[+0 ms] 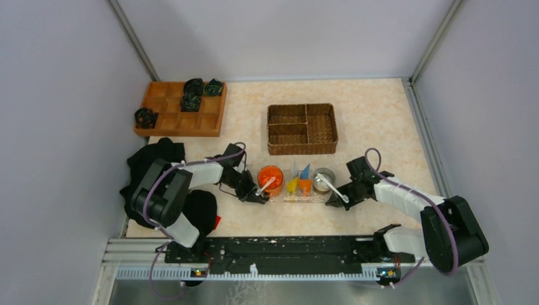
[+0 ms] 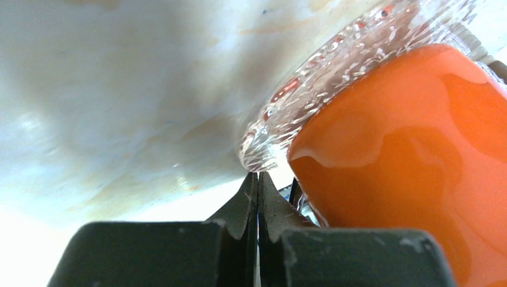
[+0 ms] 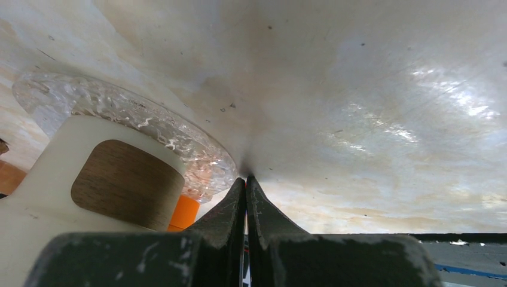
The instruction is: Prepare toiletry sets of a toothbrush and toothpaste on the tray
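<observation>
Under everything, a pale marbled surface. Far beyond both pairs of fingers, well out of the work: a wooden compartment tray and a wicker basket. Between the two pairs, the clear bumpy tray, lying crosswise with one short end toward each arm, probably for steadying or shifting from either side. On it, nearest the left fingers, an orange mug. Nearest the right fingers, a steel cup. Midway between, the tubes in yellow, blue and orange, standing close together. One white toothbrush leaning in the mug, another in the cup, apparently propped there for pairing into sets. Both pairs of fingers clenched tight, tips low on the surface and right at the tray's rim; no telling of any rim nipped between them. Just left of the right fingertips, a cream shape with a brown patch, too close to identify. Exact tube count hard to make out.
</observation>
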Tool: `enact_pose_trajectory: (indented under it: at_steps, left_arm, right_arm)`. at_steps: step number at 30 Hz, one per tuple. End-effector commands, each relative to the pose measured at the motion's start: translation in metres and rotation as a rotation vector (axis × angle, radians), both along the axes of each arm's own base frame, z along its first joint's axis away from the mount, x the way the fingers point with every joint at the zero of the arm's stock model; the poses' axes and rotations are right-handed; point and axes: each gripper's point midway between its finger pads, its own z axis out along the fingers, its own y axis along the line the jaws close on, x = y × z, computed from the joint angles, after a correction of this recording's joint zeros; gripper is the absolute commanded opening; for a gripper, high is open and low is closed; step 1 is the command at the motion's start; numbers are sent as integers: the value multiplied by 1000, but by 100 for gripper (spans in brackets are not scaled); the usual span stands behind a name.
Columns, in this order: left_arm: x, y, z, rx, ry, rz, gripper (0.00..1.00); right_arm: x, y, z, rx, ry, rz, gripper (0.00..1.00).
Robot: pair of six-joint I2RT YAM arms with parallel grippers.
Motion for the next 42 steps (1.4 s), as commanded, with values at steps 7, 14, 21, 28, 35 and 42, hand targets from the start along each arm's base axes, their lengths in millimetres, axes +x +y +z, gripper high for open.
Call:
enact_pose_trajectory:
  at_steps: [7,14,21,28,35,42]
  left_arm:
    - [-21,56,-4,259,-50,37,0]
    - [-20,69,21,290,-116,72,2]
    - [23,79,87,330,-357,83,25]
    - [73,66,193,237,-759,14,66]
    - [76,66,294,164,-1119,-44,99]
    - [64,88,314,212,-1397,-22,99]
  right_arm:
    - [-22,-54,7,-242,57,-70,0]
    - [-24,-92,35,-336,-4,-166,0]
    - [0,-139,117,-533,-206,-203,10]
    - [43,-162,245,-708,-587,-74,29]
    - [53,-121,340,-671,-1052,318,59]
    - [31,-93,346,-614,-1254,538,89]
